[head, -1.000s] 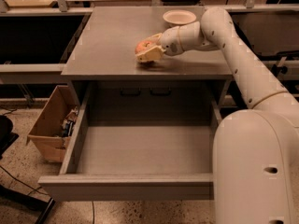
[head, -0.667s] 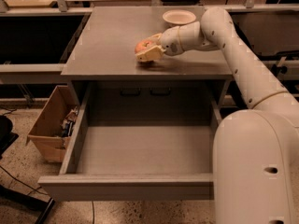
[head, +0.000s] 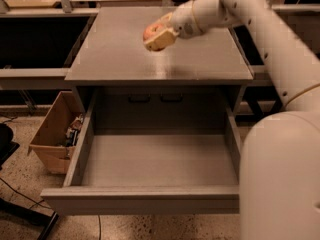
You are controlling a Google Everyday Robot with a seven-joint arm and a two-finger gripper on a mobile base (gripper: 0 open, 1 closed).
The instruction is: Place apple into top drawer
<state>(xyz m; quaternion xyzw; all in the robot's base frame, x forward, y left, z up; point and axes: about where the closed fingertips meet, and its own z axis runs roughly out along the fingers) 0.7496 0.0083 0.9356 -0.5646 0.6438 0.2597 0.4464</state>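
The apple (head: 150, 31), red with pale patches, is held in my gripper (head: 156, 35), which is shut on it. The cream fingers (head: 161, 40) wrap its right and lower side. Gripper and apple hang a little above the grey cabinet top (head: 120, 59), over its middle rear. The top drawer (head: 140, 200) is pulled fully out toward the camera below the cabinet top. Its grey floor (head: 160, 159) has nothing on it. My arm (head: 215, 9) reaches in from the upper right.
An open cardboard box (head: 50, 139) with clutter stands on the floor left of the drawer. Two dark handles (head: 150, 98) show at the back of the drawer bay. My white body (head: 280, 174) fills the right. A black chair base (head: 22, 209) lies at the lower left.
My gripper has risen from the cabinet top with the apple in it and moved slightly left. The arm now covers the bowl at the back. The drawer has not moved.
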